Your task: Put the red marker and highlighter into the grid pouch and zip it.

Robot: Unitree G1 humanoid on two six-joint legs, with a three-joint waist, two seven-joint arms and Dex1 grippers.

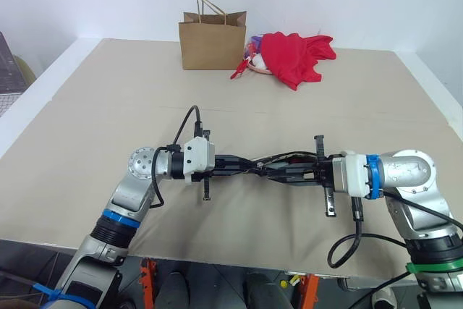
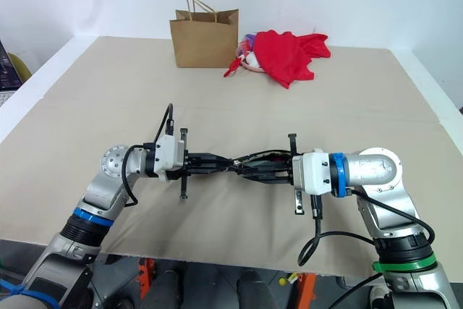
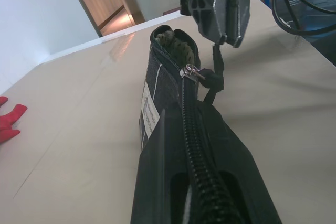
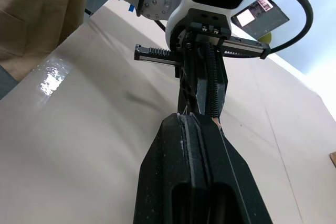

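Note:
The grid pouch (image 3: 157,103), black with thin white lines and a small white label, hangs level above the table between my two grippers. My left gripper (image 1: 235,165) is shut on one end of it. The zipper slider (image 3: 191,71) sits just past my left fingertips, and its black pull cord (image 3: 215,80) runs up into my right gripper (image 3: 224,39), which is shut on the cord. Past the slider the pouch mouth gapes, and a pale green piece (image 3: 171,39) shows inside, the highlighter as far as I can tell. The red marker is hidden.
A brown paper bag (image 1: 213,41) stands at the back of the beige table (image 1: 87,121), with a red cloth (image 1: 293,56) beside it on the right. The table's front edge runs just below my arms.

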